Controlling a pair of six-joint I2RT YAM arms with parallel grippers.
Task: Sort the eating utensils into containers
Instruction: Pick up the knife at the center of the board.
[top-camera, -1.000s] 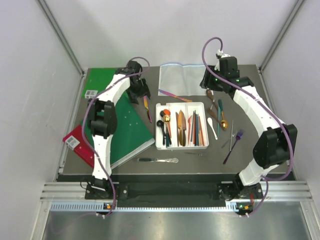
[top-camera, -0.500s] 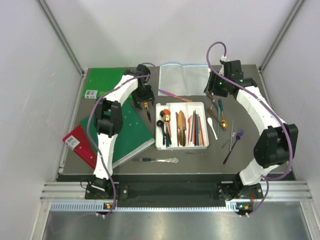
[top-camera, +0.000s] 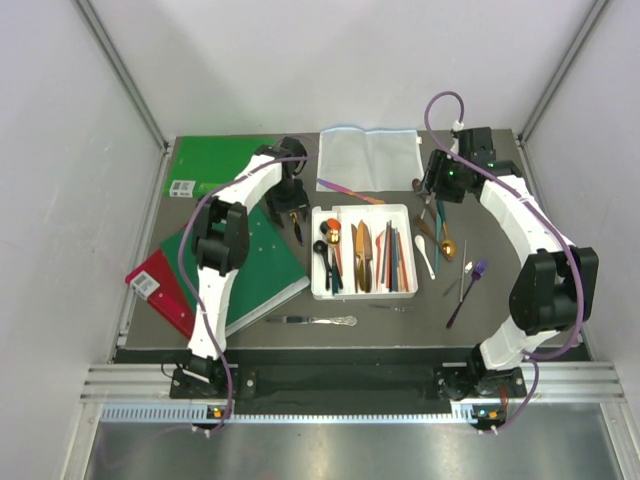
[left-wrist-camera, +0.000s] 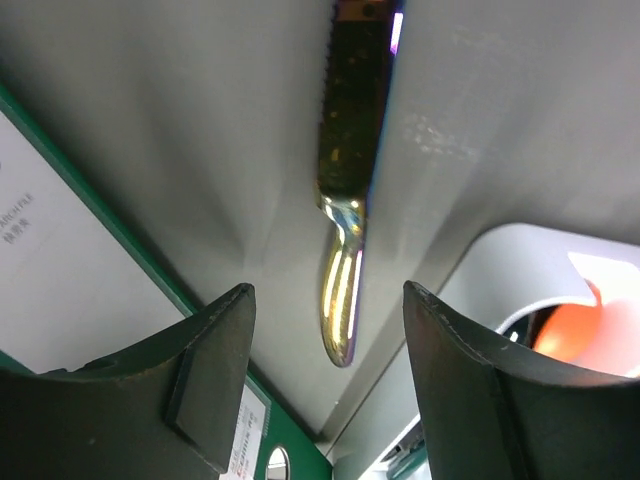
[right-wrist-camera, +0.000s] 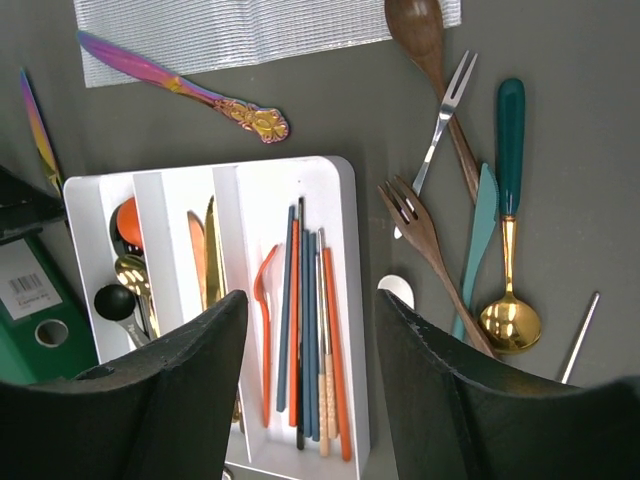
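Observation:
The white tray (top-camera: 363, 209) holds several spoons, knives and chopsticks in its compartments. My left gripper (top-camera: 293, 205) is open and low over a gold iridescent knife (top-camera: 297, 229) that lies on the table left of the tray. In the left wrist view the knife (left-wrist-camera: 345, 200) lies between my open fingers (left-wrist-camera: 215, 370), untouched. My right gripper (top-camera: 433, 192) is open and empty, held high behind the tray's right end (right-wrist-camera: 350, 290). Below it lie a wooden spoon (right-wrist-camera: 425, 50), a wooden fork (right-wrist-camera: 430, 250), a teal knife (right-wrist-camera: 478, 235) and a teal-handled gold spoon (right-wrist-camera: 508, 240).
An iridescent utensil (top-camera: 348, 190) lies behind the tray. A white spoon (top-camera: 425, 255), a purple fork (top-camera: 466, 295) and silver sticks (top-camera: 462, 270) lie to its right. A silver knife (top-camera: 318, 320) lies in front. Green books (top-camera: 250, 265), a red book (top-camera: 150, 285) and a clear bag (top-camera: 368, 155) lie around.
My left gripper has moved down over the gold iridescent knife. My right arm has drawn back to the right, away from the tray.

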